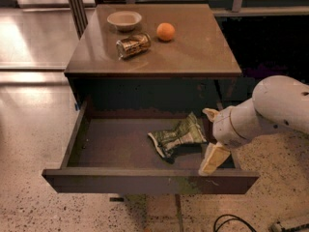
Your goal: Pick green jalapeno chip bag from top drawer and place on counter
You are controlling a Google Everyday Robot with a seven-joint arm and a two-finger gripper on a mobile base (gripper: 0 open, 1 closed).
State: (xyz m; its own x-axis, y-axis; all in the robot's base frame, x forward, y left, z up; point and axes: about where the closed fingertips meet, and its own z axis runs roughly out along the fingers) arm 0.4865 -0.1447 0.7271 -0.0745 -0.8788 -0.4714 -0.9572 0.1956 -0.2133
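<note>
The gripper (212,137) sits at the right end of the top drawer (111,146). Its two cream fingers are spread wide, one toward the drawer's back and one by its front panel, with nothing between them. The green jalapeno chip bag (178,137) lies crumpled on the drawer floor, right of the drawer's centre and just beside the gripper. To grasp it well, I judge the gripper should slide toward the drawer's centre until the bag's pinched waist lies between the fingers, low but off the floor, then close firmly. The counter (198,47) above the drawer carries a crushed can (133,45), a bowl (124,20) and an orange (165,31).
</note>
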